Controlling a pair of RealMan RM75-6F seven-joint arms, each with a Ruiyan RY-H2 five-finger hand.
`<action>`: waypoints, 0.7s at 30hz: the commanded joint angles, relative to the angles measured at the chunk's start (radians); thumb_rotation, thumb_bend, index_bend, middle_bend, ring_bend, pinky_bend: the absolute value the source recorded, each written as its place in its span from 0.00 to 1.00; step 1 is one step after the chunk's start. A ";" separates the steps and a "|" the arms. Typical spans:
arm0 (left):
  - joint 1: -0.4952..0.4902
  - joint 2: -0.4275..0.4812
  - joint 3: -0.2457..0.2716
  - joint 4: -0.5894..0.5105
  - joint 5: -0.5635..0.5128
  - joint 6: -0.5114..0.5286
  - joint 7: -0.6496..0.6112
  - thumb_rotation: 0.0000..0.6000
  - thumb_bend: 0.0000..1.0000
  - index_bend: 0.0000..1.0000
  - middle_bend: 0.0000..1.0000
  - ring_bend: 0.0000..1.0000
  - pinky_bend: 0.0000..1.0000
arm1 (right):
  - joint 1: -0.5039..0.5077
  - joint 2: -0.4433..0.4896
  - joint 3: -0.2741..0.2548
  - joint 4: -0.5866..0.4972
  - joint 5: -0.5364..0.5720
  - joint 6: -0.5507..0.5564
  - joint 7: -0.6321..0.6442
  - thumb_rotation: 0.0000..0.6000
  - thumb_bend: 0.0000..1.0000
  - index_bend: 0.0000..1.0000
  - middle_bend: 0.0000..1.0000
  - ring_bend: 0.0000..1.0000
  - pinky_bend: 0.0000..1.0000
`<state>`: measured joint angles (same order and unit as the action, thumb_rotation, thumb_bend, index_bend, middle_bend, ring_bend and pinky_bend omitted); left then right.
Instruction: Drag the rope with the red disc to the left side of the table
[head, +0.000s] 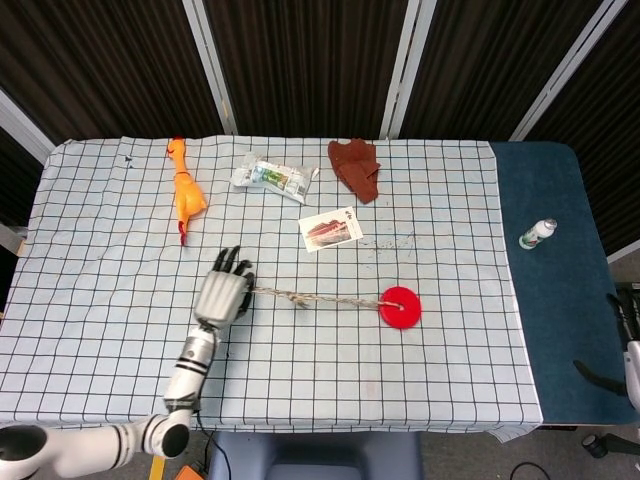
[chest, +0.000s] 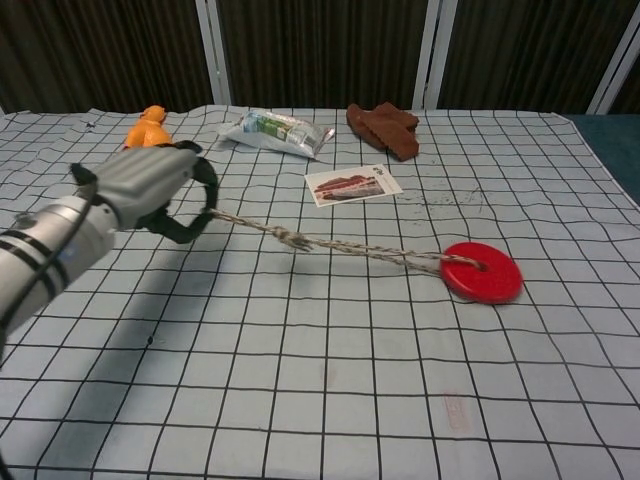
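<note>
The left hand at left of frame grips one end of the rope, fingers curled around it. The knotted rope runs taut rightward to the flat red disc, lying at centre-right on the checked cloth. Bare cloth lies beyond the hand toward the left edge; a rubber chicken lies far upper left.

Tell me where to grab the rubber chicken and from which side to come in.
Grip the chicken around its plump orange body, the widest part, coming down from above with fingers closing across its width. It lies flat on the cloth, long axis running away from the robot, thin neck toward the far edge. Open cloth on both sides leaves room for the fingers.
</note>
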<state>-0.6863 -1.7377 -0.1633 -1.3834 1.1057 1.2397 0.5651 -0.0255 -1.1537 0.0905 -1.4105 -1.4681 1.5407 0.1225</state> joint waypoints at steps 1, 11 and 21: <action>0.136 0.173 0.086 -0.114 0.064 0.127 -0.041 1.00 0.79 0.88 0.27 0.03 0.11 | 0.007 0.000 0.000 -0.015 -0.010 0.001 -0.012 1.00 0.25 0.00 0.00 0.00 0.00; 0.333 0.420 0.104 -0.094 0.056 0.265 -0.215 1.00 0.79 0.88 0.27 0.03 0.11 | 0.020 0.000 -0.005 -0.036 -0.023 -0.005 -0.030 1.00 0.25 0.00 0.00 0.00 0.00; 0.416 0.511 -0.003 0.000 -0.074 0.288 -0.268 1.00 0.80 0.88 0.28 0.03 0.09 | 0.021 -0.010 -0.012 -0.031 -0.032 0.001 -0.034 1.00 0.25 0.00 0.00 0.00 0.00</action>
<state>-0.2811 -1.2363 -0.1424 -1.4086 1.0578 1.5242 0.2962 -0.0042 -1.1633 0.0785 -1.4415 -1.4998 1.5418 0.0886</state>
